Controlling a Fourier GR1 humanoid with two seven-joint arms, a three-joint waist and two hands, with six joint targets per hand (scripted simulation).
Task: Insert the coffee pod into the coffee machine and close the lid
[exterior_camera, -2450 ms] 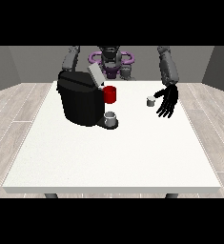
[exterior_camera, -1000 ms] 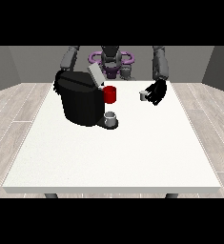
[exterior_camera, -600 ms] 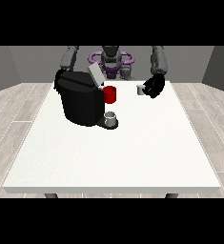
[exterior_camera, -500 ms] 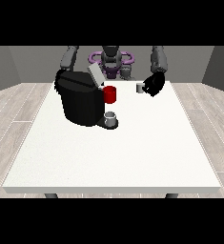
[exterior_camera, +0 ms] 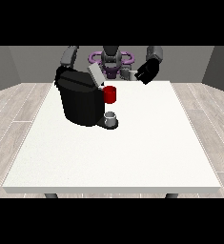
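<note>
A black coffee machine [exterior_camera: 79, 102] stands at the table's back left with its grey lid [exterior_camera: 95, 75] raised and tilted. A red part [exterior_camera: 110, 94] shows at its front, above a small grey cup [exterior_camera: 111, 117] on the drip base. The hand at the view's right [exterior_camera: 147, 72] is lifted above the table's far edge, its fingers curled round a small grey coffee pod [exterior_camera: 127, 74], right of the lid. The hand at the view's left [exterior_camera: 60, 75] is behind the machine and mostly hidden.
The white table [exterior_camera: 118, 157] spreads wide toward the camera. The robot's purple and grey torso [exterior_camera: 111, 59] stands behind the far edge. Grey walls and a wood-pattern floor lie around.
The hand at the view's right closed on the pod on the table, lifted it, and has carried it up and leftward toward the machine's raised lid. The machine has not moved.
</note>
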